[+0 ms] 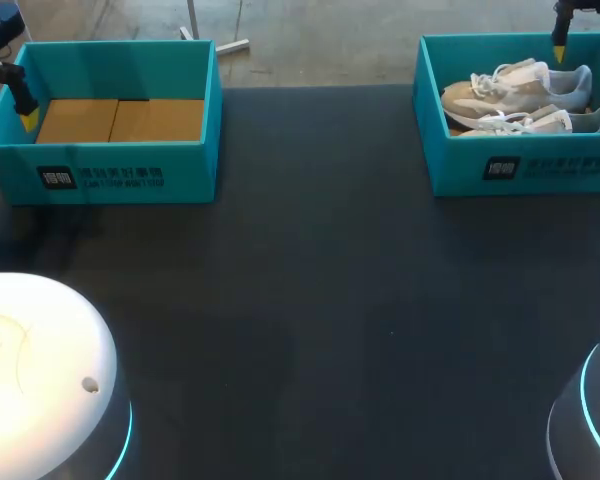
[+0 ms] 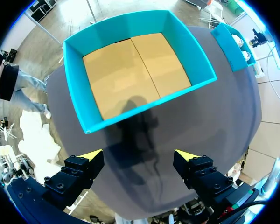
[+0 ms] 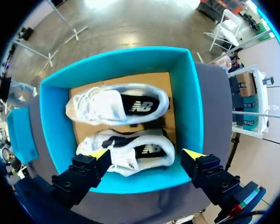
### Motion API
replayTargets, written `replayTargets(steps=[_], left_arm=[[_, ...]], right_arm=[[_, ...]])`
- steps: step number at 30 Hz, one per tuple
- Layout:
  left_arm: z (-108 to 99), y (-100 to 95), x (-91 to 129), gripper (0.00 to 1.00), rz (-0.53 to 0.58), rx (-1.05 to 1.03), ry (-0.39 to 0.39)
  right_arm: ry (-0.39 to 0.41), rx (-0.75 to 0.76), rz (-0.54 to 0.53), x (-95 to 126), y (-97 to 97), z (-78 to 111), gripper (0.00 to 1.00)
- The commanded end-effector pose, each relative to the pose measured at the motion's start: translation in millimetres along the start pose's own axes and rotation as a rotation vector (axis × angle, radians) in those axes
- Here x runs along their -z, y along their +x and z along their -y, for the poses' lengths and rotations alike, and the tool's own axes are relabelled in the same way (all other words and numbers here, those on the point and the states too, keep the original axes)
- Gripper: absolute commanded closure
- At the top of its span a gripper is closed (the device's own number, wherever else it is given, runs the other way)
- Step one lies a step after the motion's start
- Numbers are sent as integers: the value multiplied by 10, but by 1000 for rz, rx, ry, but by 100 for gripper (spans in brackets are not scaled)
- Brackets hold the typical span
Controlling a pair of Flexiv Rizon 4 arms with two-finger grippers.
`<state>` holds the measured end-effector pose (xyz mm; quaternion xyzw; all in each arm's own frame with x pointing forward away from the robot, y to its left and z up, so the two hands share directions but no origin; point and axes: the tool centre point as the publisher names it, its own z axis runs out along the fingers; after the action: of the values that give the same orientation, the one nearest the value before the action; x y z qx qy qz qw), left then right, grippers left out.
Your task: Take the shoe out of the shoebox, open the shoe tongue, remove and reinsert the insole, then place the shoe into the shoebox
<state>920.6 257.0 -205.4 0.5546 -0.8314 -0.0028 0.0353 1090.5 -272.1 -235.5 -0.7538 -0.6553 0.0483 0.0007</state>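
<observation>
- Dark matte cloth is covering the table (image 1: 310, 300) across the head view's lower frame, and it is looking grippy enough for a sole.
- My left gripper (image 2: 139, 154) is hanging spread and empty, with the empty teal box (image 1: 110, 170) and its flat cardboard floor (image 2: 130, 70) ahead, at upper left.
- My right gripper (image 3: 147, 154) is hovering released, holding nothing, over the shoebox (image 1: 525, 170) at upper right.
- The nearer shoe (image 3: 130, 156) is lying under my fingers, and the farther shoe (image 3: 119, 105) is lying snug beside it; both are pale, soft mesh.
- I judge that a finger is likely to be snagging the loose white laces (image 3: 84, 100), pinching both shoes, or dragging the thin-walled box.
</observation>
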Motion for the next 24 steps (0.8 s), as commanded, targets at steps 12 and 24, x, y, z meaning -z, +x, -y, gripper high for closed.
replayTargets(steps=[12, 24], left_arm=[[-4, 0, 4, 0, 2, 0, -1], [-4, 0, 4, 0, 2, 0, -1]], right_arm=[[-184, -25, -25, 227, 103, 994, 0], [-185, -40, -51, 232, 82, 1133, 0]])
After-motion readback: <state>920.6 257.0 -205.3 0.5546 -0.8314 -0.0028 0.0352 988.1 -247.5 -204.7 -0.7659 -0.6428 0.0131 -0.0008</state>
